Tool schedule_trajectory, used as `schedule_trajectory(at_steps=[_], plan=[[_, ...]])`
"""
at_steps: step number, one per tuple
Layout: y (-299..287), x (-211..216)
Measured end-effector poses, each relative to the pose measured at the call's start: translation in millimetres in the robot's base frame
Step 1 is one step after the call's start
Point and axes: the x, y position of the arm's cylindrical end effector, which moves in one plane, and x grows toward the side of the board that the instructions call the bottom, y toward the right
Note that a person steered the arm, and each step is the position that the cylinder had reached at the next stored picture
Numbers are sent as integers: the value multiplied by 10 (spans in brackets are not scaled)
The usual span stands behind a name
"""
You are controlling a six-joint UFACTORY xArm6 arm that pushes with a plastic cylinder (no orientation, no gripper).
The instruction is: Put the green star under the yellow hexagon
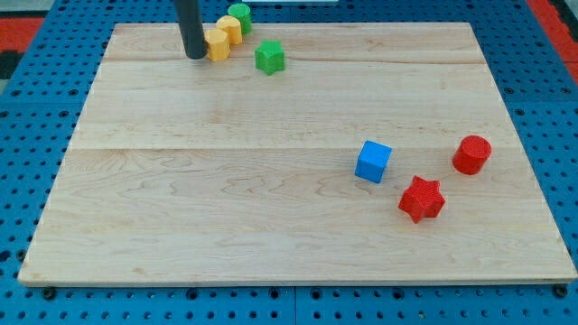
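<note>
The green star (269, 57) lies near the view's top, left of centre, on the wooden board (226, 208). Two yellow blocks sit just to its left: one (217, 43) touching my rod, which looks like the hexagon, and another (229, 29) up and to the right of it. A green round block (240, 16) sits at the board's top edge beside them. My tip (195, 55) rests on the board just left of the lower yellow block, about 80 pixels left of the green star.
A blue cube (373, 162), a red star (422, 199) and a red cylinder (471, 154) lie at the view's right. The board lies on a blue perforated table (36, 81).
</note>
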Motion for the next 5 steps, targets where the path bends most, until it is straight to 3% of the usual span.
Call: schedule_trajectory(at_steps=[1, 2, 3, 4, 5], plan=[[-156, -224], [473, -264], [477, -264], [43, -353], [11, -490]])
